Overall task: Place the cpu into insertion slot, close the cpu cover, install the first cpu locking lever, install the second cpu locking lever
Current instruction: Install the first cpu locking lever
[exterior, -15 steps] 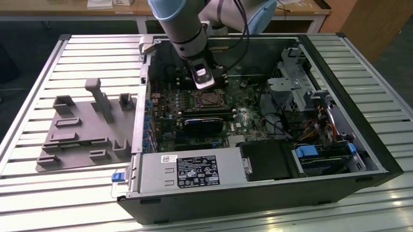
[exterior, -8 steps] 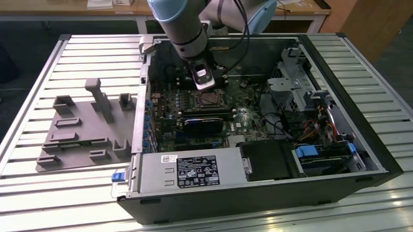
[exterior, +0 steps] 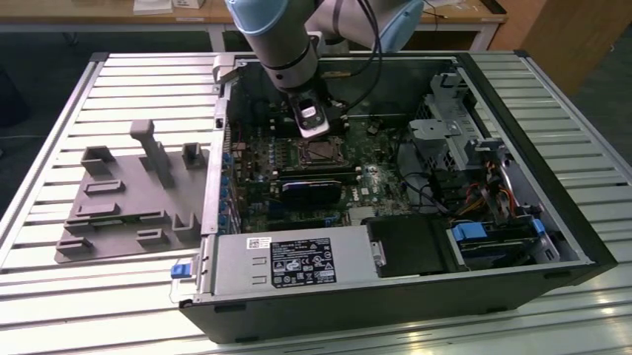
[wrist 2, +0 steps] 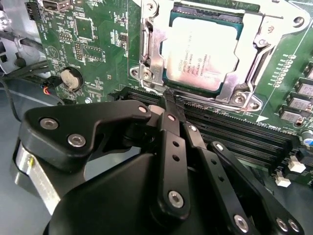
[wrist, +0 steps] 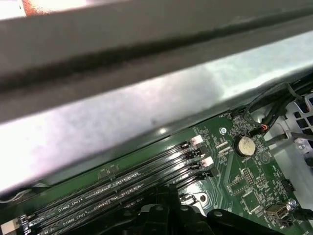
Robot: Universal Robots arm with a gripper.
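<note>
The cpu (wrist 2: 201, 53) lies flat in the insertion slot (exterior: 318, 153), straight ahead of the gripper (wrist 2: 169, 100). The cpu cover (wrist 2: 152, 54) is folded down around it, so the pale top shows through the window. The gripper is pinched together and holds nothing, and its joined tip stands over the memory slots (wrist 2: 230, 127) at the cover's nearest edge. Whether the tip touches that edge I cannot tell.
</note>
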